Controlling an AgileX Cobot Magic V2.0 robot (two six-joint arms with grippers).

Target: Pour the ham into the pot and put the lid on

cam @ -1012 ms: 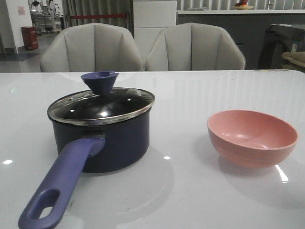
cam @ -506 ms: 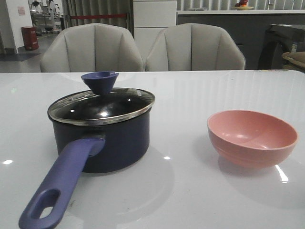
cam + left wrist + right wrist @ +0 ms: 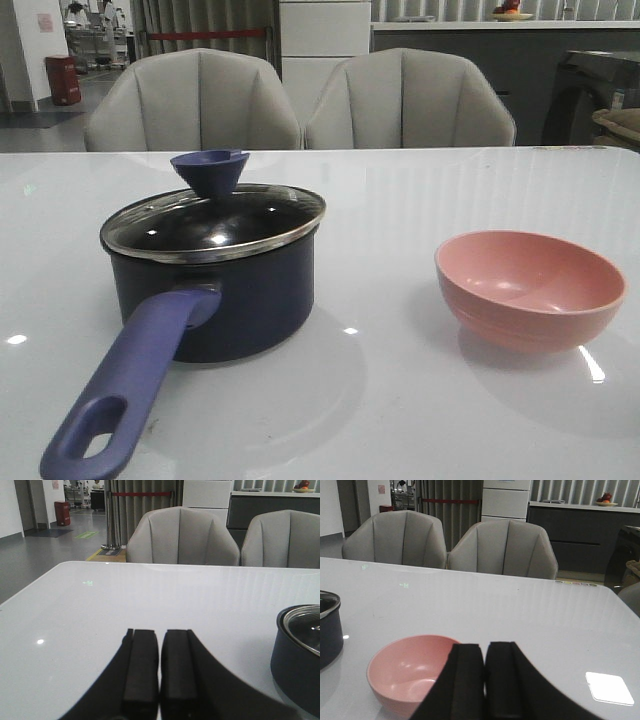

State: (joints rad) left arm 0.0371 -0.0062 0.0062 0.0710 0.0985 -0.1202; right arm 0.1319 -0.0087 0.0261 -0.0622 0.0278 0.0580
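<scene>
The navy pot (image 3: 235,300) stands on the white table at the left, its blue handle (image 3: 130,385) pointing toward the front edge. The glass lid (image 3: 215,225) with its blue knob (image 3: 209,170) sits on the pot's rim. The pot's edge also shows in the left wrist view (image 3: 299,655) and the right wrist view (image 3: 329,630). No ham shows; the pot's inside is dark under the lid. My left gripper (image 3: 159,632) is shut and empty, left of the pot. My right gripper (image 3: 485,646) is shut and empty, just beside the pink bowl. Neither gripper shows in the front view.
An empty pink bowl (image 3: 528,290) sits at the right of the table, also in the right wrist view (image 3: 407,672). Two grey chairs (image 3: 300,100) stand behind the table's far edge.
</scene>
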